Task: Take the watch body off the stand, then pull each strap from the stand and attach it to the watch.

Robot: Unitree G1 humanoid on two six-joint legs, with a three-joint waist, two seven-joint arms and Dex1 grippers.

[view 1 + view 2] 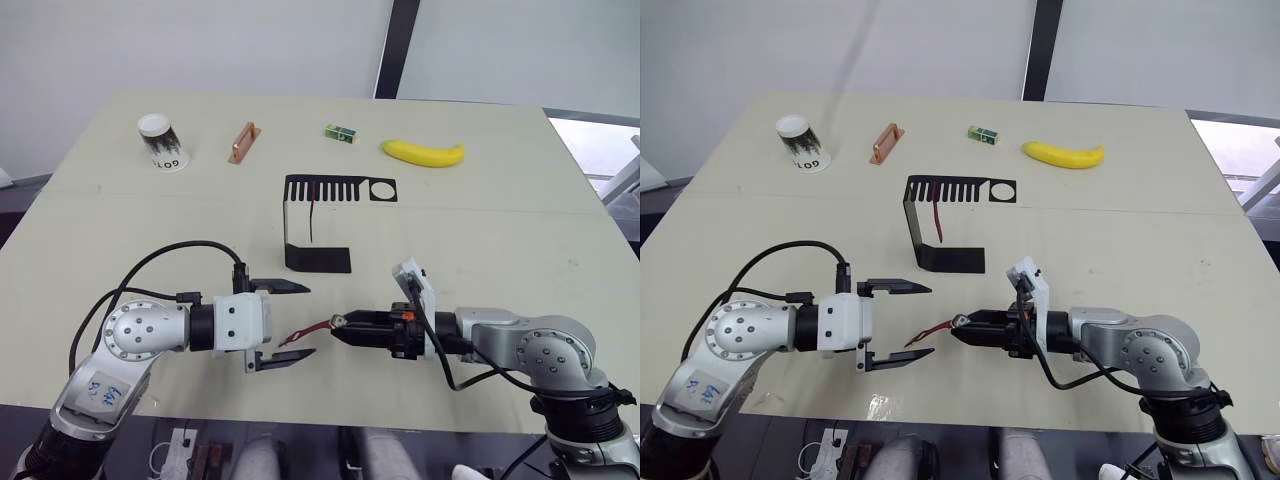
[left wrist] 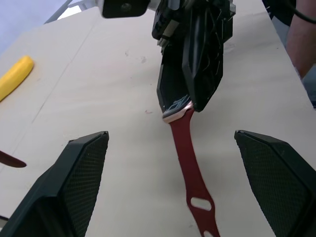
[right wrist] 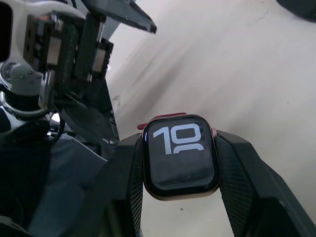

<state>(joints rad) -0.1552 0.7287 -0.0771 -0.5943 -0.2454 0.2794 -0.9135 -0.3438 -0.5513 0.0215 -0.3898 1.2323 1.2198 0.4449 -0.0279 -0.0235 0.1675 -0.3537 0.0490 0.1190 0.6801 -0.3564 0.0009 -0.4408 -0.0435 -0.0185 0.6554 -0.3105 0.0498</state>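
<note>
Watch body [image 3: 180,157] clamped in right claw [image 1: 340,325], strap [image 2: 190,168] between open left claw [image 1: 290,322] fingers

A pale cream table [image 1: 520,250] carries it all, with a row along the far side: a cup [image 1: 163,143] on the left, then a copper-coloured handle piece [image 1: 243,142], a small green block [image 1: 341,132] and a banana [image 1: 424,153] to the right. In the middle stands the black stand [image 1: 318,258], base flat on the table, well apart from that row.
</note>
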